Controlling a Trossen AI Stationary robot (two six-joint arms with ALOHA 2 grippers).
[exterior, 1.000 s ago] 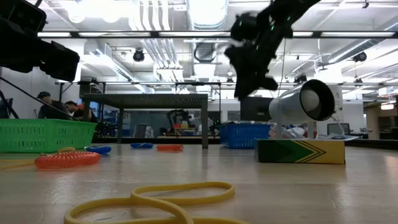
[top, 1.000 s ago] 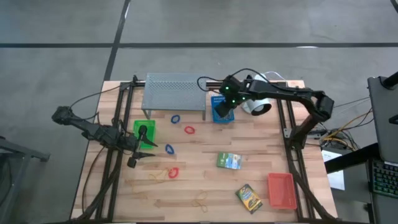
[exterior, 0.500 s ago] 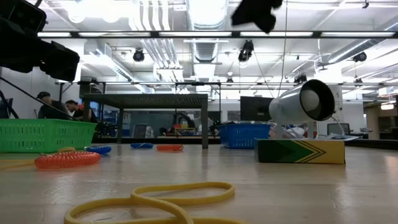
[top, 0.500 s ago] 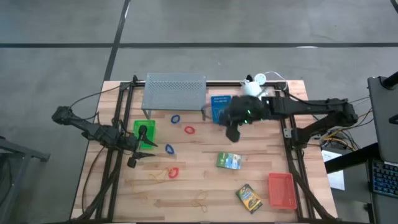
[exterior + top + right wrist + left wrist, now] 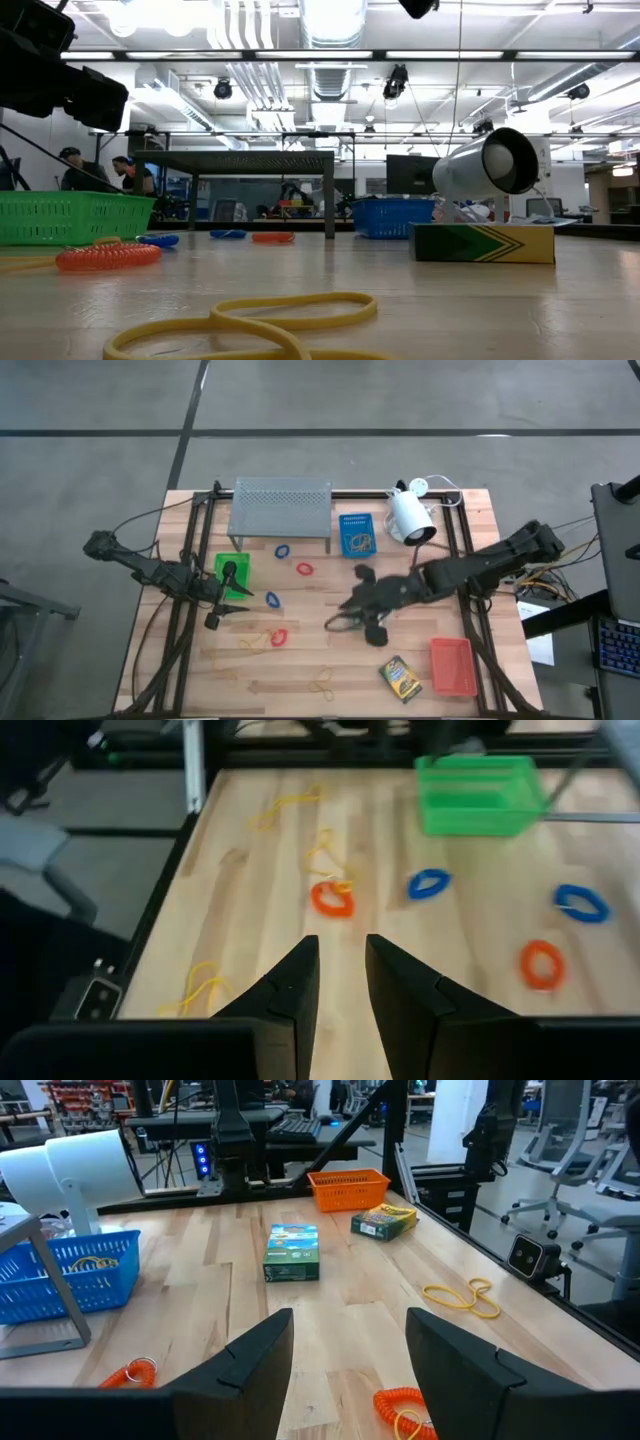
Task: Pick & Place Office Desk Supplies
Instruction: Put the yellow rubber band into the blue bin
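Over the middle of the pale wooden counter (image 5: 300,600), the right pincer (image 5: 340,622) hangs clear of the surface. Its two dark fingers stand a narrow gap apart with nothing between them.

Findings:
- The wrist view shows a red-orange coiled plastic loop (image 5: 332,898) directly ahead, with thin yellow rubber bands (image 5: 285,805) beyond it and two blue loops (image 5: 430,884) to one side.
- The green printed card box (image 5: 292,1252) lies flat near the centre. From above, the right arm covers it.
- The green plastic mesh tray (image 5: 480,805), the blue plastic tray (image 5: 357,533) and the red-orange tray (image 5: 452,665) are well apart from one another.
- The left pincer (image 5: 348,1320) waits beside the green tray, fingers wide apart and empty.

Assessment: which item is meant cannot be told; the thin yellow rubber band near the front edge is the likeliest.

Recommendations:
- Widen the fingers before descending, since the present gap looks too tight to straddle the band.
- Centre over one side of the band.
- Come straight down until the tips nearly meet the wood.
- Close gently, as a light loop will skate away if nudged.
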